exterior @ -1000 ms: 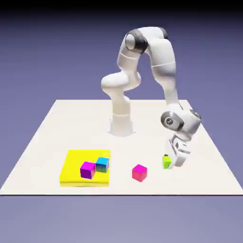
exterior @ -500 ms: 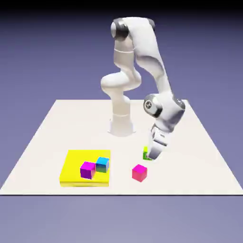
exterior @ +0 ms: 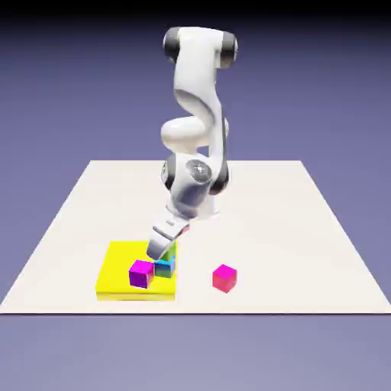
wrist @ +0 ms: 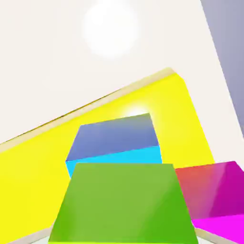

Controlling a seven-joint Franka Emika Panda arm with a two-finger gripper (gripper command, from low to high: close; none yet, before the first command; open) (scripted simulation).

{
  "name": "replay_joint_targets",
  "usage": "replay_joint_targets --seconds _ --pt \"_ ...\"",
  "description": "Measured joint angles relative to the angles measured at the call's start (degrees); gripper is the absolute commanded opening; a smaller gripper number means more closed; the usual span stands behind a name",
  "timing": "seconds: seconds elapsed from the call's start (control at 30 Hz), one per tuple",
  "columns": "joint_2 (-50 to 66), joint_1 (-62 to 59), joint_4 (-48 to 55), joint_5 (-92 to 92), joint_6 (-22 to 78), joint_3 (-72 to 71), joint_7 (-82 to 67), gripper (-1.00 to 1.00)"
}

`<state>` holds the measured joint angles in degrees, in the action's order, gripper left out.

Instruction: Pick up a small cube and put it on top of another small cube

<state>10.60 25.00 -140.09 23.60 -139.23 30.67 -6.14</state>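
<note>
A purple cube [exterior: 140,273] sits on a yellow pad [exterior: 118,273] near the counter's [exterior: 305,229] front edge; a pink cube [exterior: 224,278] lies apart, off the pad.

Even, bright rendered light with a dim rim at the top of the exterior view.

In the exterior view the tabletop [exterior: 305,229] is evenly lit and pale, with only faint soft shadows under the arm [exterior: 197,114] and beside the pink cube [exterior: 224,278]; the backdrop darkens to near black along the top edge. The picture is slightly soft, and edges show no warping. In the hand view a round white glare spot sits on the tabletop near the top, and a smaller highlight gleams on the yellow slab [wrist: 176,114] just behind the blue cube [wrist: 114,143]. The green cube [wrist: 121,202] fills the bottom, large and sharp, with faint sheen.
</note>
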Motion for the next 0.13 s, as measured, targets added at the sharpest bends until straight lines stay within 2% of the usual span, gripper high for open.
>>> replay_joint_targets --seconds 0.13 --pt "-7.5 2.5 2.4 0.8 10.0 -0.1 0.3 1.00"
